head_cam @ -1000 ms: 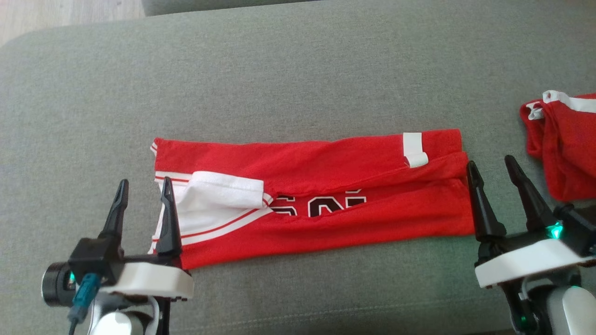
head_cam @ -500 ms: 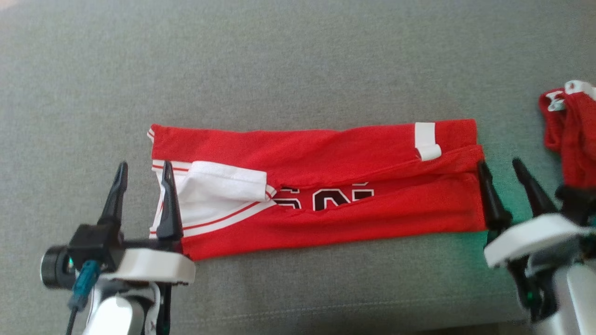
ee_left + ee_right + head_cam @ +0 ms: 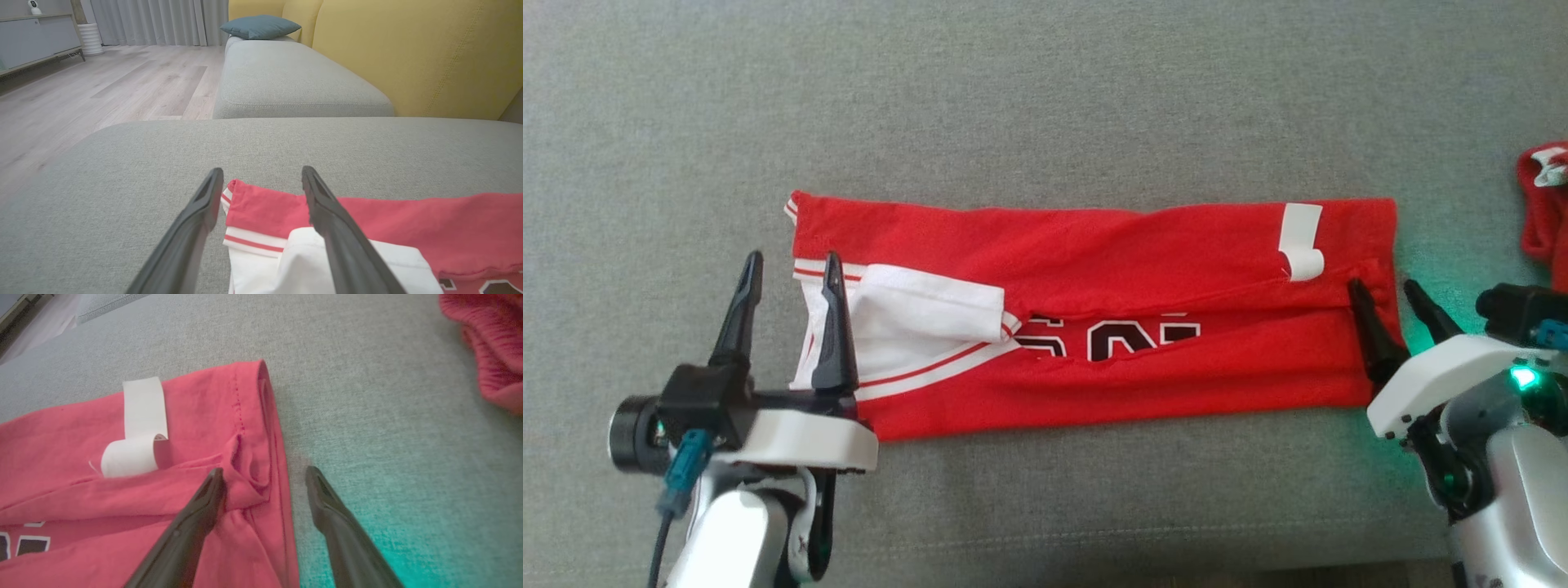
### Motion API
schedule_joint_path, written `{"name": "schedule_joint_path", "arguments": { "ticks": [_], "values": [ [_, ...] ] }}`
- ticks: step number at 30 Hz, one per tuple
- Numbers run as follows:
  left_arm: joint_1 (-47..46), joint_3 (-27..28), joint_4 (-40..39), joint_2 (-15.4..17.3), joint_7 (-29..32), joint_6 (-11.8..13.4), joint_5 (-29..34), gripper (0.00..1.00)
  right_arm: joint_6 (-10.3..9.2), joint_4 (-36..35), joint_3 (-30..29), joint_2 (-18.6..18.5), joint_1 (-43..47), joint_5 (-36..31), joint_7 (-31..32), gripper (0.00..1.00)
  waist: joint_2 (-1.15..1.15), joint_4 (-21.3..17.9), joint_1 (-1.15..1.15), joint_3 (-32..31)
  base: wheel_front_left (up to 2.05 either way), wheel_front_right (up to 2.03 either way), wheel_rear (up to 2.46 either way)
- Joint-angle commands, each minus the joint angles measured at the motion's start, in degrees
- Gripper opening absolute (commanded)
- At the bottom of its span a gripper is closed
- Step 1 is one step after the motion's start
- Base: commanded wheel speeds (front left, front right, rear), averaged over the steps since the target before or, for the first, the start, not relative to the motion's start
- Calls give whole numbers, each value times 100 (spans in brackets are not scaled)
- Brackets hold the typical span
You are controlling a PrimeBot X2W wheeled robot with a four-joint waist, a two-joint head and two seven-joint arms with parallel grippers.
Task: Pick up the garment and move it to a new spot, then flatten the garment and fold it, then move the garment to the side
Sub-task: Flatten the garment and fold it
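Note:
The garment is a red jersey with white trim and dark lettering, folded into a long band on the grey cushion. A white label curls near its right end. My left gripper stands open over the band's left end, one finger above the white sleeve, the other beside the edge. My right gripper is open at the right end; in the right wrist view its left finger presses on the red hem and its right finger sits over bare cushion.
Another red garment with white trim lies bunched at the far right edge, close to my right arm. In the left wrist view a second grey cushion, a yellow sofa back, a blue pillow and wooden floor lie beyond.
The head camera has shifted, so the whole scene slid up and the floor left the picture. My right gripper has come down onto the garment's right hem. The left gripper keeps its place.

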Motion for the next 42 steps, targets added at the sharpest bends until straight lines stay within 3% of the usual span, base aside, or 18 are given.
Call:
{"name": "schedule_joint_path", "arguments": {
  "ticks": [1, 3, 5, 6, 7, 8, 16, 26, 30, 34, 38, 42],
  "values": [
    [-173, 214, -162, 41, -73, 1, 6, 100, 19, -57, 196, 36, 76, 44, 136, 100, 0, 11, 0, 18, 0, 0, 0],
    [-189, 209, -143, 41, -83, 4, 4, 100, 19, -90, 246, 68, 154, 44, 167, 100, 0, 18, 0, 28, 0, 0, 0],
    [-195, 210, -126, 46, -92, 9, -1, 100, 19, -146, 292, 118, 248, 37, 188, 91, 0, 15, 0, 21, 0, 0, 0],
    [-196, 210, -121, 47, -96, 10, -4, 100, 19, -168, 318, 142, 303, 30, 215, 73, 0, 13, 0, 16, 0, 0, 0],
    [-194, 214, -116, 51, -99, 14, -9, 100, 19, -192, 345, 175, 350, 28, 259, 44, 0, 2, 0, 8, 0, 0, 0],
    [-190, 220, -114, 59, -102, 21, -9, 100, 19, -230, 375, 208, 381, 37, 282, 0, 0, -13, 0, -2, 0, 0, 0],
    [-191, 197, -106, 78, -96, 39, -15, 100, 19, -493, 230, 145, 412, 91, 152, 0, 0, -76, 0, -117, 0, 0, 0],
    [-109, 189, -78, 91, -92, 83, -64, 100, 19, -757, -514, -707, 398, 213, 85, 0, 0, -105, 0, -343, 0, 0, 0],
    [-60, 178, -59, 100, -89, 90, -89, 100, 19, -907, -543, -883, 310, 259, 275, 0, 0, -126, 0, -463, 0, 0, 0],
    [0, 173, -50, 118, -73, 102, -111, 100, 19, -1454, -58, -801, 147, 439, 650, 0, 0, -150, 0, -614, 0, 0, 0],
    [58, 154, -67, 133, -45, 115, -123, 100, 19, -2000, 617, -265, -68, 1179, 1140, 0, 0, -163, 0, -720, 0, 0, 0],
    [44, 100, -83, 137, -16, 98, -124, 100, 19, -2038, 1312, 247, -330, 1821, 1370, 0, 0, -92, 0, -743, 0, 0, 0]
  ]
}}
